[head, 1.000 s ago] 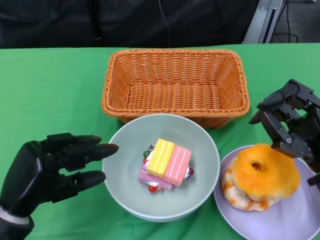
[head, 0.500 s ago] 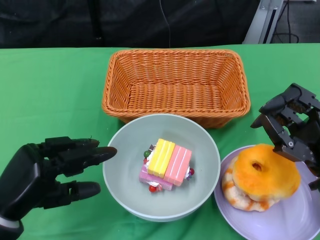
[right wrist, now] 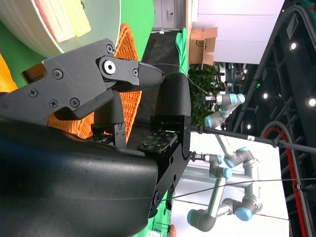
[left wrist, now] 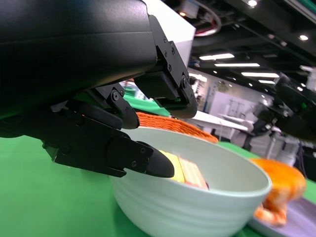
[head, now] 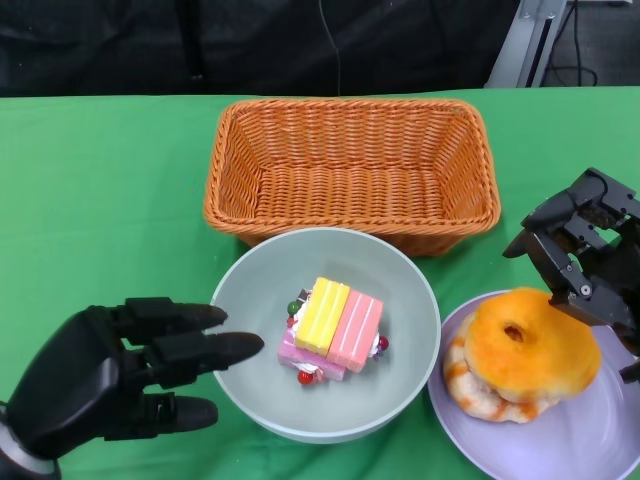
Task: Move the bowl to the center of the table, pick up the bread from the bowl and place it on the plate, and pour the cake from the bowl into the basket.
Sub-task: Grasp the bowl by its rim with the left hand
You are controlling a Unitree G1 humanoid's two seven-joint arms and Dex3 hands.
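A pale green bowl (head: 410,300) stands mid-table and holds a yellow and pink cake (head: 337,322). The orange bread (head: 525,350) lies on the lilac plate (head: 600,440) at the right. Behind the bowl is the wicker basket (head: 350,170), with nothing in it. My left hand (head: 110,375) is open at the bowl's left side, its upper fingers (head: 215,350) reaching over the rim and a lower finger outside the wall. In the left wrist view the fingers (left wrist: 123,153) hover at the bowl (left wrist: 197,207) rim. My right hand (head: 585,255) is closed, just above and behind the bread, holding nothing.
Green cloth (head: 100,190) covers the table, with bare room on the left. Beyond the far edge is a dark backdrop. The plate runs past the picture's lower right corner.
My left hand has dropped toward the near edge and slid right, so its fingertips now reach over the bowl's rim. The right hand has barely moved.
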